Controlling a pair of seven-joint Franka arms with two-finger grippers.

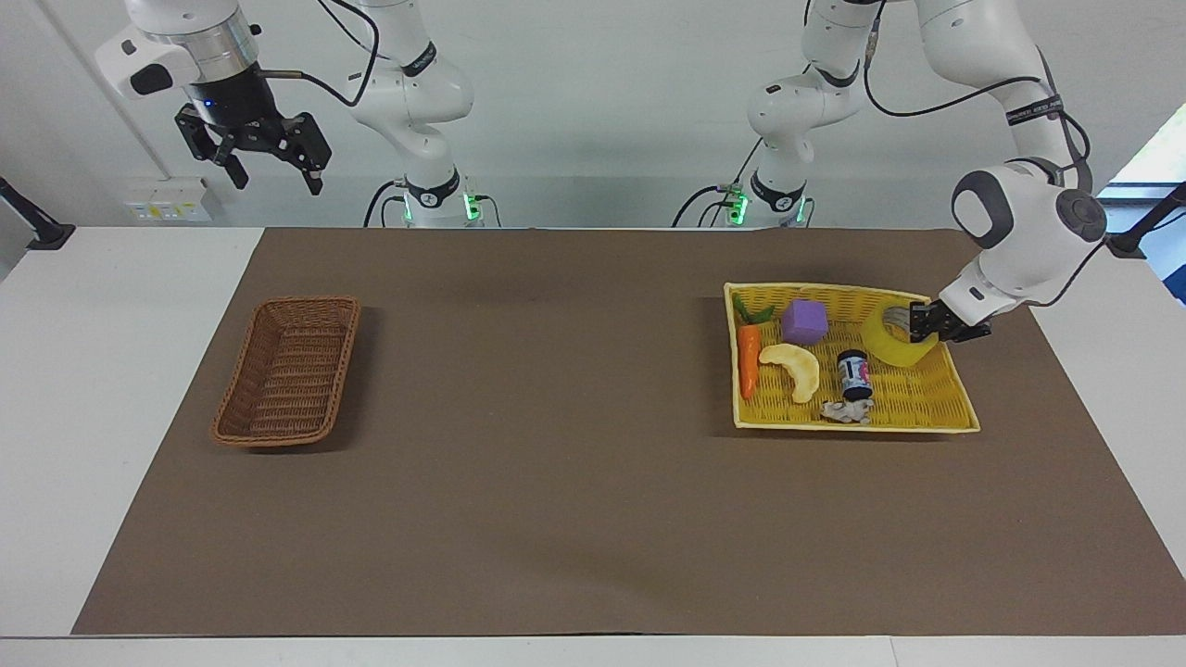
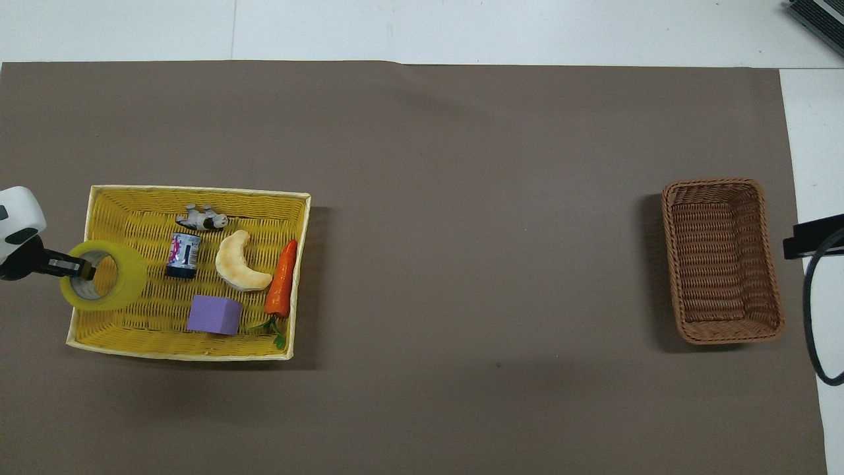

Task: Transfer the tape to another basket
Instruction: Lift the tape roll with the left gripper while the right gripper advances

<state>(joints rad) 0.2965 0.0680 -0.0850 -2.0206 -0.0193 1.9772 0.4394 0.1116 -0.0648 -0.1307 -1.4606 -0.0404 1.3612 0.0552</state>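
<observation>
Left gripper (image 1: 919,323) has its jaws clamped on the tape's (image 1: 891,341) wall at three o'clock, lifted over the yellow tray (image 1: 954,408); light, stiff, slick roll, best pinched through the core. Right gripper (image 1: 269,163) waits, jaws wide

Two baskets (image 1: 287,371); one tape (image 1: 891,346); one cube (image 1: 803,321); one carrot (image 1: 748,359); one can (image 1: 852,372)

**Two high cameras, half a turn apart**

The facing camera looked from 6 o'clock across the table (image 1: 593,445) toward the robots at 12. The overhead one looked steeply down from the robots' end. Both shared the brown mat (image 2: 461,198) and both baskets.
</observation>
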